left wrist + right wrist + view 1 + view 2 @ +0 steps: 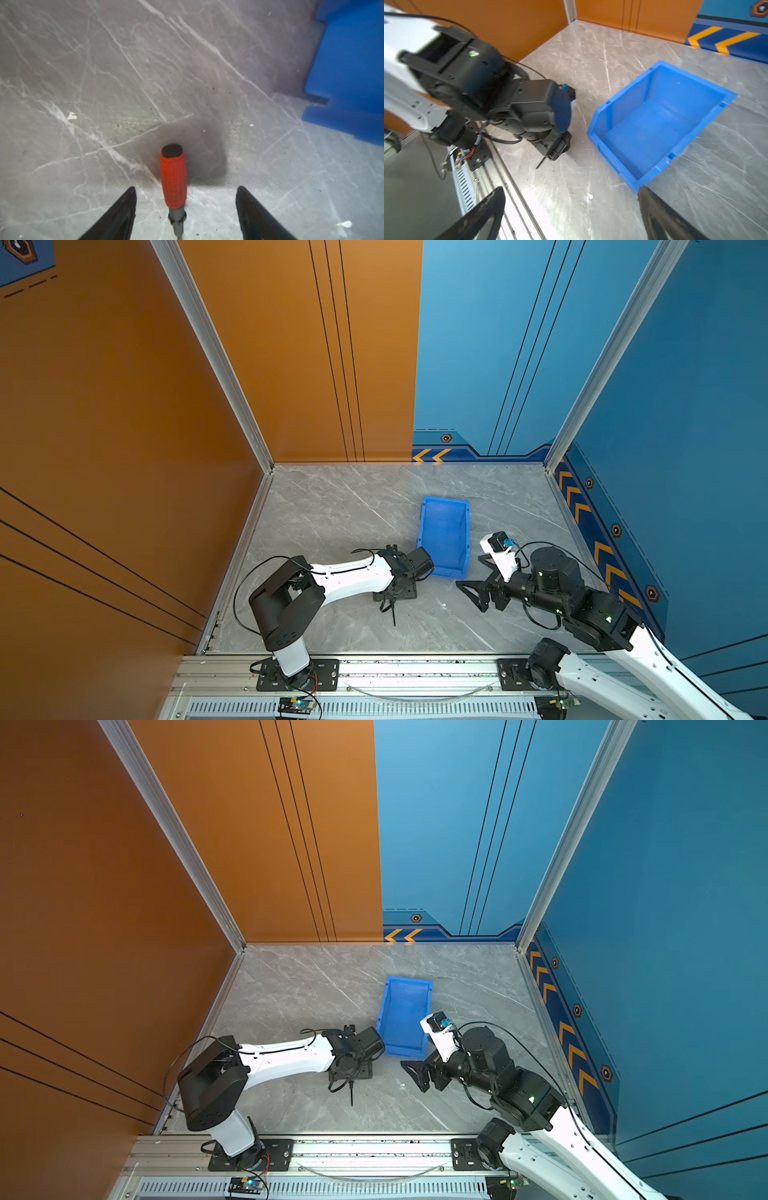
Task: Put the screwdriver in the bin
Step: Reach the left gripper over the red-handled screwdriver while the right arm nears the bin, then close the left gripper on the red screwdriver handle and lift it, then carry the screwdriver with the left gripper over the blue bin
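my left gripper [185,188] straddles the screwdriver [173,182], jaws wide, no contact; right gripper [571,188] wide, near the bin [445,502].

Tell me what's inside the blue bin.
Nothing: in the right wrist view the bin shows only its bare blue floor. In a top view the left arm's wrist covers its near corner. The screwdriver lies outside, between the open fingers of the left gripper.
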`<state>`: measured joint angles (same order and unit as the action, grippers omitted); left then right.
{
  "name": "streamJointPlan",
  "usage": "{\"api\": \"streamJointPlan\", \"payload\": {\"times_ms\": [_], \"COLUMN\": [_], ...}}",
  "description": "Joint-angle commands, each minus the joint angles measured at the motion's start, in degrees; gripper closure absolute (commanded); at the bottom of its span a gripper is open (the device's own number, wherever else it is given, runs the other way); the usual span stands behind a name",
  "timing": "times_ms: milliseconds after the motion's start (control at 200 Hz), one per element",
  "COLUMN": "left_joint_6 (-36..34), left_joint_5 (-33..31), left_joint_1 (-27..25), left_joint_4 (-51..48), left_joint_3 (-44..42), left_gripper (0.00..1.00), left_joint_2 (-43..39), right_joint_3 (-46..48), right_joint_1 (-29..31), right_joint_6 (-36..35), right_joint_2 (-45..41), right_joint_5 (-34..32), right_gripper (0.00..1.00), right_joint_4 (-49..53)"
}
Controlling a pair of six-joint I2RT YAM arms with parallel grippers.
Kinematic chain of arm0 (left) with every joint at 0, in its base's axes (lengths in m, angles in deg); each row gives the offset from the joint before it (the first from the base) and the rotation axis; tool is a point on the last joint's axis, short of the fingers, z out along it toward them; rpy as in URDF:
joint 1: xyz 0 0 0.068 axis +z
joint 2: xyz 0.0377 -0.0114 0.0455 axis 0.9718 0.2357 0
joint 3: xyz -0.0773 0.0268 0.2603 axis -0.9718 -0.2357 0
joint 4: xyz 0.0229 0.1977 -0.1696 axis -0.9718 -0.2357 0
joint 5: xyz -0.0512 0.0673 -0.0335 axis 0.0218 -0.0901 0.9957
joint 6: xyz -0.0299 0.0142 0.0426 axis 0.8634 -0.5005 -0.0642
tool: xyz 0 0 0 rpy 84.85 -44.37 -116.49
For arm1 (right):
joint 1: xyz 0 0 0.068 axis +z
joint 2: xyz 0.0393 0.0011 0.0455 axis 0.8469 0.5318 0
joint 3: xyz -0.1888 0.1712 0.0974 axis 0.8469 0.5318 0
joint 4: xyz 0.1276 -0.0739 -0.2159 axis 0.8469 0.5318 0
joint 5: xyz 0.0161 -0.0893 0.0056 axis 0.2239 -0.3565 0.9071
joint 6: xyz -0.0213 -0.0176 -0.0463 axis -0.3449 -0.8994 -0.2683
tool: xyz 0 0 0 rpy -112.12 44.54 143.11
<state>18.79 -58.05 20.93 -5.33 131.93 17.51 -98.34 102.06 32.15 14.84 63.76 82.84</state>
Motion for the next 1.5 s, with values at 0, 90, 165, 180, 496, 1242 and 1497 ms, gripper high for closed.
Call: {"api": "streamJointPlan", "payload": {"times_ms": [0, 90, 165, 180, 496, 1242, 1497], "left_joint_6": [1.09, 1.14, 0.92, 0.87, -0.99, -2.73, -9.5], "left_joint_5": [-1.24, -1.45, -1.71, -1.84, -1.37, -2.24, -4.34], "left_joint_1": [-0.15, 0.3, 0.85, 0.98, 2.49, 1.64, -1.62], "left_joint_4": [-2.2, -2.17, -2.17, -2.14, -0.7, -1.66, -2.0], "left_joint_3": [-0.41, -1.0, -1.01, -0.94, -1.18, -4.01, 2.25], "left_gripper": [0.27, 0.3, 0.33, 0.34, 0.49, 0.96, 0.96], "left_joint_2": [0.2, 0.7, 1.01, 1.09, 3.2, -4.81, -11.23], "right_joint_3": [1.4, 2.5, 3.41, 3.49, 1.9, 2.35, 2.47], "right_joint_1": [2.71, 3.98, 3.98, 3.98, 5.32, 7.04, 6.35], "right_joint_6": [-1.11, 0.67, 2.35, 2.56, 2.52, 4.75, 5.48], "right_joint_2": [0.34, -0.41, -1.72, -1.92, -1.12, -2.99, -5.44], "right_joint_5": [1.41, -0.81, -0.97, -0.91, -0.14, -6.97, -10.14], "right_gripper": [0.0, 0.0, 0.0, 0.0, 0.0, 0.0, 0.0], "right_joint_4": [0.28, -0.9, -2.42, -2.63, -3.21, -3.99, -2.68]}}
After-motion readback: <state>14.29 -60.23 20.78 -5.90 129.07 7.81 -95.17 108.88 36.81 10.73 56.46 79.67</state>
